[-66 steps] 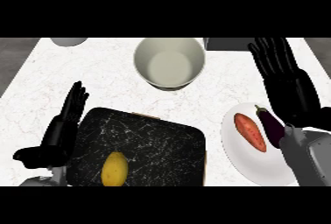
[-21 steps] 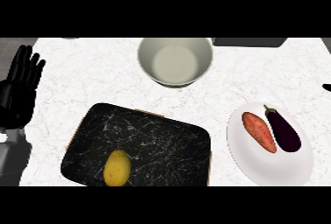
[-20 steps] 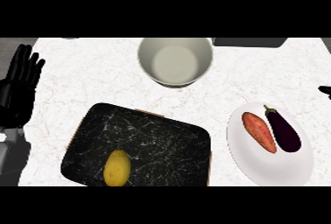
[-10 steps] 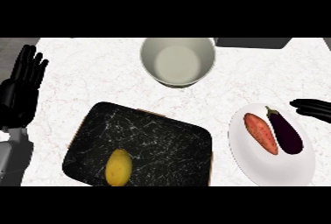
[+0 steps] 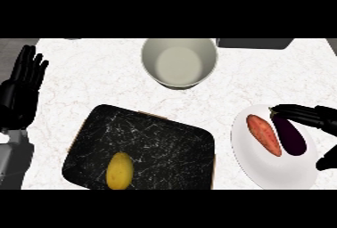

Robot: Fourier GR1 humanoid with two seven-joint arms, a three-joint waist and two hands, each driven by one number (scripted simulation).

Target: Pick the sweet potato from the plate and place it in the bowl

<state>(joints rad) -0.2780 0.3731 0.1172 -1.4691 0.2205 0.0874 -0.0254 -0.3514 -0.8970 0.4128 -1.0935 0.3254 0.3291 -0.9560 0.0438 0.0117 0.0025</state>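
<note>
An orange sweet potato [image 5: 264, 134] lies on a white plate [image 5: 266, 167] at the right, beside a dark purple eggplant [image 5: 290, 136]. My right hand [image 5: 311, 115] comes in from the right edge, open, its fingers reaching over the plate's far rim to the eggplant's top end; the thumb shows lower at the edge. It holds nothing. A pale bowl [image 5: 179, 62] stands empty at the top centre. At the left edge my left hand [image 5: 20, 91] rests open, fingers up.
A black marbled cutting board [image 5: 158, 147] fills the lower middle, with a yellow potato [image 5: 119, 170] near its front edge. A dark flat object [image 5: 253, 42] sits at the back right. The counter is white marble.
My right hand has entered from the right edge and moved left onto the plate's far side. The left hand stays at the left edge. The view has shifted slightly.
</note>
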